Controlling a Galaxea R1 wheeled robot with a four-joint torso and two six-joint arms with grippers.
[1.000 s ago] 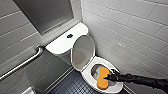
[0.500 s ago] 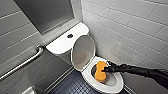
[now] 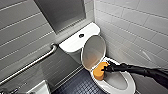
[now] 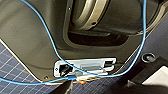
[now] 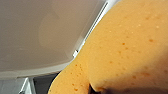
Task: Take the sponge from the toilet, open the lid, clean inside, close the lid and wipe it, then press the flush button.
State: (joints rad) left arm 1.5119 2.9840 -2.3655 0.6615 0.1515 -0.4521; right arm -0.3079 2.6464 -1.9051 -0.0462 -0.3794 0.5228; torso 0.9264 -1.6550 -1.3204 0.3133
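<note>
Right claw point(image 3: 104, 69) is clamped on the sponge point(image 3: 98, 72), holding it at the rear rim of the toilet point(image 3: 128, 86) bowl, just below the lid point(image 3: 93, 52). The lid stands raised toward the tank. The flush button point(image 3: 81, 35) sits on the tank top. A grab bar point(image 3: 37, 61) runs along the wall.

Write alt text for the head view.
The right gripper holds the orange sponge over the toilet, with the lid raised. A dark flush button sits on the tank top; a grab bar runs along the grey tiled wall.
</note>
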